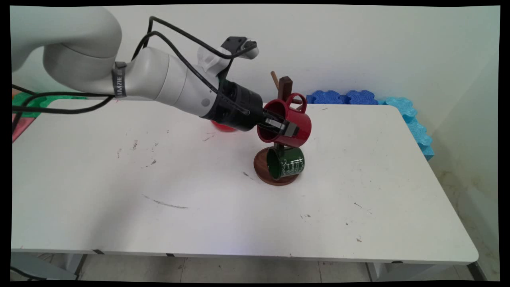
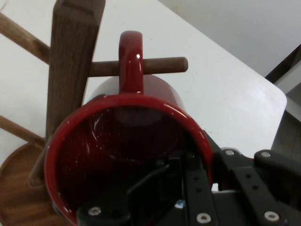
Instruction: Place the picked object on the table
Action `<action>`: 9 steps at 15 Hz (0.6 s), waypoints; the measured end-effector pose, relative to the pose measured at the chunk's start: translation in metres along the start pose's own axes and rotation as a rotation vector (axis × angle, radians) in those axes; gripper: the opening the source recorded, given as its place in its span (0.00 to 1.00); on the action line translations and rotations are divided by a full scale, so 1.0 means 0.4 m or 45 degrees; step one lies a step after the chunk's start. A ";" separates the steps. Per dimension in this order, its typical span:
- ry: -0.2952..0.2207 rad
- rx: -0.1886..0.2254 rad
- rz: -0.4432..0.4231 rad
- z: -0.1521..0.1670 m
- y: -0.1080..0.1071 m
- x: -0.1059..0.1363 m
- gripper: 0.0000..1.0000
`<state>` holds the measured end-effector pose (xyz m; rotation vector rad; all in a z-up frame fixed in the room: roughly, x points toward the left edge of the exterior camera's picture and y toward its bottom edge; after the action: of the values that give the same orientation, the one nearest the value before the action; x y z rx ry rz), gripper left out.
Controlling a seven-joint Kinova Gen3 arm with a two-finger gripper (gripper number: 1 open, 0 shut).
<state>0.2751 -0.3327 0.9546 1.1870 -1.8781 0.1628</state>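
Red enamel is catching the light where the gripper point(image 1: 285, 126) is clamping the wall of a red mug point(image 1: 287, 123) from the mouth side, one finger sitting inside the cup and the other lying along its outer wall. From the main view, the mug is lying on its side in the air, mouth turned toward the arm, handle up, right against the dark post of a wooden mug tree point(image 1: 285, 88). A green mug point(image 1: 286, 163) is hanging low on that same stand, directly beneath the red one, just above the round wooden base point(image 1: 263, 169) resting on the white bench point(image 1: 199, 207). As I am judging it, the danger is sitting in that closeness: a drop or a tilt would be knocking the red mug into the green one, and any sideways push against the post could be rocking the whole stand. Another red thing point(image 1: 223, 127) is peeking out behind the wrist, too hidden to name. Blue foam pieces point(image 1: 344, 97) are lying along the bench's far edge. Looking along the hand view, the red mug point(image 2: 127, 155) is filling the picture just ahead of the gripper point(image 2: 188, 188), with its handle point(image 2: 130, 59) looped over a horizontal peg point(image 2: 164, 65) that is sticking out of the post point(image 2: 70, 61). The loop appears to be threaded on the peg, so pulling away at an angle could be snagging the handle and dragging the stand along.
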 end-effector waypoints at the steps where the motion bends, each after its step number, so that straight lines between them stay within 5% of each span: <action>1: -0.001 0.002 0.001 -0.002 0.000 0.000 0.00; 9: -0.012 0.005 0.005 -0.016 0.010 0.000 0.00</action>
<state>0.2757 -0.3272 0.9597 1.1884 -1.8892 0.1634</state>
